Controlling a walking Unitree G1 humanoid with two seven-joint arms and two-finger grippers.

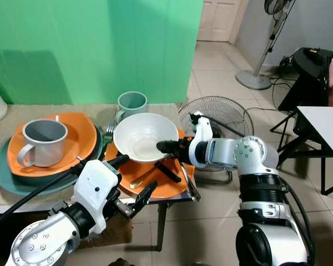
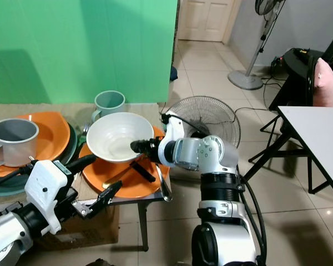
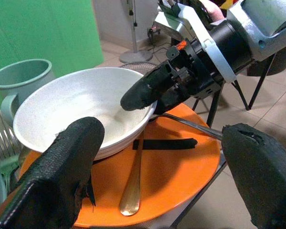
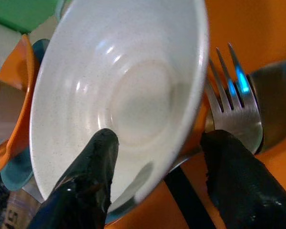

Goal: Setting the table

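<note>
A white bowl sits on an orange plate at the table's right end. My right gripper is open and straddles the bowl's near-right rim, one finger inside the bowl and the other outside, by a silver fork. A gold spoon and a black strip lie on the plate beside the bowl. My left gripper hangs open at the table's front edge, just before the orange plate. At the left, a grey mug stands on another orange plate.
A teal mug stands behind the bowl. A teal plate lies under the left stack. A fan cage rests on the floor right of the table. A white table is further right, and a cardboard box is below the dish table.
</note>
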